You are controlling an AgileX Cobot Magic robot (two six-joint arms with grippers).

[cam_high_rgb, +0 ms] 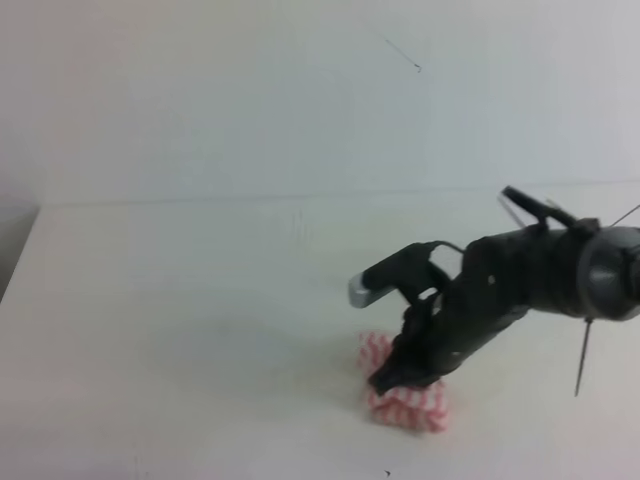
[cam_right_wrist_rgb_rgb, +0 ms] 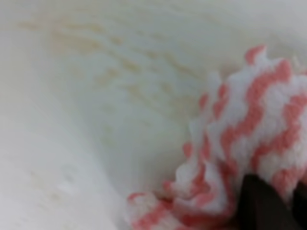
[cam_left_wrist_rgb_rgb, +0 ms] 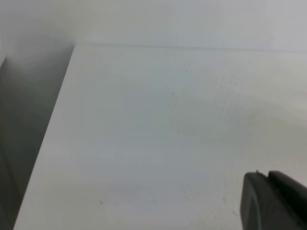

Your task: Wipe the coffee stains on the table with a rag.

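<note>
On the table [cam_high_rgb: 180, 300], right of centre and toward the near edge, a red-and-white striped rag [cam_high_rgb: 405, 405] lies bunched under the right gripper [cam_high_rgb: 395, 378]. Right arm reaches in from the right edge of the high view, angled down to the left, its tip pressed into the rag. Wrist view: dark fingertips [cam_right_wrist_rgb_rgb: 261, 206] sunk in the cloth's folds at lower right, jaws pinched close on the rag. Rag is crumpled, stripes wavy, and sits in a raised heap on the tabletop. Coffee stains [cam_right_wrist_rgb_rgb: 96, 52]: only faint yellowish-tan streaks show on the white surface, up and left of the rag in the wrist view, thin and smeared; not discernible from the high view. Left gripper [cam_left_wrist_rgb_rgb: 273, 201]: one dark blurred corner at the bottom right of its own camera, over bare tabletop near the left edge; whether its jaws are spread or together I cannot tell.
</note>
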